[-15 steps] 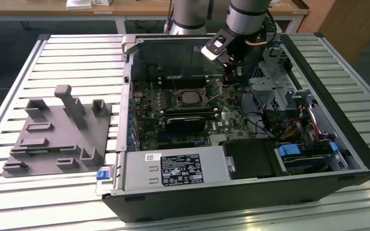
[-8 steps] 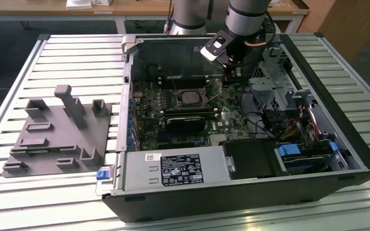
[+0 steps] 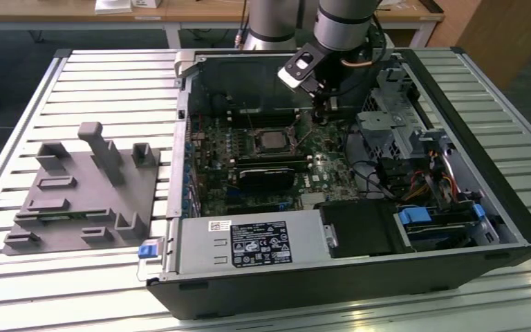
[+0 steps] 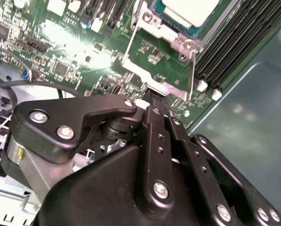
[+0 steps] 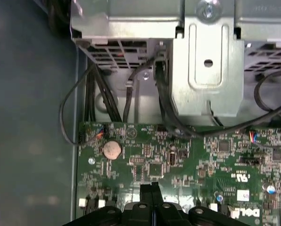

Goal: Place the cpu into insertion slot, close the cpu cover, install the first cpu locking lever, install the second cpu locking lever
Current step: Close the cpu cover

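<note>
Gripper (image 3: 319, 116) above the motherboard (image 3: 330, 162), upper centre of the exterior view
Jaws pressed together, empty; fingertips (image 4: 153, 108) just beside the cpu cover (image 4: 171, 38); cpu (image 4: 187, 9) in its socket

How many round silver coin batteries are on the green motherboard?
1. The coin battery sits near the edge of the motherboard in the first wrist view, close to the black cables; the gripper may hide others.
</note>
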Available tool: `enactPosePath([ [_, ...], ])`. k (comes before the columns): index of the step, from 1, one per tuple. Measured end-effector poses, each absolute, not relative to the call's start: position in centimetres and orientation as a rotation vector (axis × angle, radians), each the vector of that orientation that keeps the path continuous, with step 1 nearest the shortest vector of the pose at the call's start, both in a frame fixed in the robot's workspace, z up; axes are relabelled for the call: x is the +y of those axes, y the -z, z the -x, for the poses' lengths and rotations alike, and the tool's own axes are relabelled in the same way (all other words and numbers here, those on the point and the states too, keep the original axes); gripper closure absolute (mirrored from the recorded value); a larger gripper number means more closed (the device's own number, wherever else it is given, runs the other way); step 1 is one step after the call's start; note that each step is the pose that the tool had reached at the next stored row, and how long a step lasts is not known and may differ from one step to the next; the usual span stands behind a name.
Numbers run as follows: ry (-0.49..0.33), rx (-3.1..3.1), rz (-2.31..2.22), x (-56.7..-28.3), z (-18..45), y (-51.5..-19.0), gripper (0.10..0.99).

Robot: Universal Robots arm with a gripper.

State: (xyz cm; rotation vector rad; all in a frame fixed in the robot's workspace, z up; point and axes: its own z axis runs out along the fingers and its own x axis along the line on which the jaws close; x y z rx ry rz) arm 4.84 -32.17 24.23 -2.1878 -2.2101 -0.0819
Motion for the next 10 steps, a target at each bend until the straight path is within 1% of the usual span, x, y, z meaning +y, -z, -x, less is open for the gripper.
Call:
enactPosePath([
  [10,0.082,-2.21,2.188,-32.2,-3.0,-24.2,0.98],
])
